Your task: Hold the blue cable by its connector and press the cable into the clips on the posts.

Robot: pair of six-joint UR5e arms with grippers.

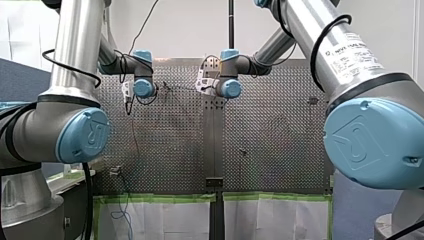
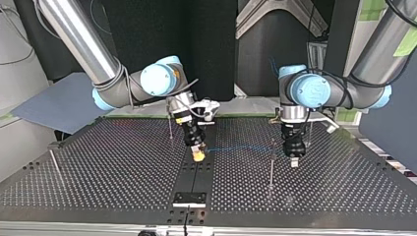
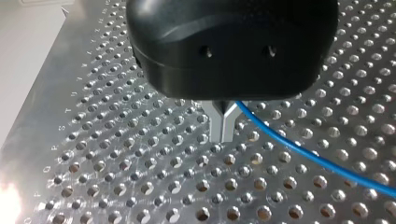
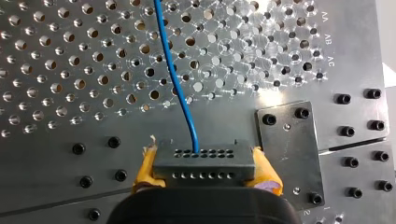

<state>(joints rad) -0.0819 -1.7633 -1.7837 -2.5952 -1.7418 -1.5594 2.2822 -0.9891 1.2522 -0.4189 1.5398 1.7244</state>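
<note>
In the right wrist view, my right tool [image 4: 204, 173] is clamped on the connector [image 4: 205, 163], a dark block with two rows of small holes. The tool's yellow pads [image 4: 145, 169] press against the block's two ends. The blue cable [image 4: 179, 91] leaves the middle of the connector's front face and runs straight ahead over the perforated table [image 4: 56, 84]. A bolted plate [image 4: 292, 154] lies flat on the table just beside the tool. In the left wrist view, my left tool [image 3: 224, 128] hangs just above the table under its black body. Its metal fingers [image 3: 217, 126] are drawn together on the cable, which comes out at their base and trails off to one side, just clear of the holes. In the top view, the near post [image 2: 271, 164] stands closest to the camera, between the two tools and nearer my left one. The cable crosses it close to its top, but whether it sits in a clip I cannot tell. Beyond that post, the cable stretches almost level from one tool to the other. Further back, a second post [image 2: 169, 125] stands just behind my right tool, and a third post [image 2: 310, 133] stands beside my left.
</note>
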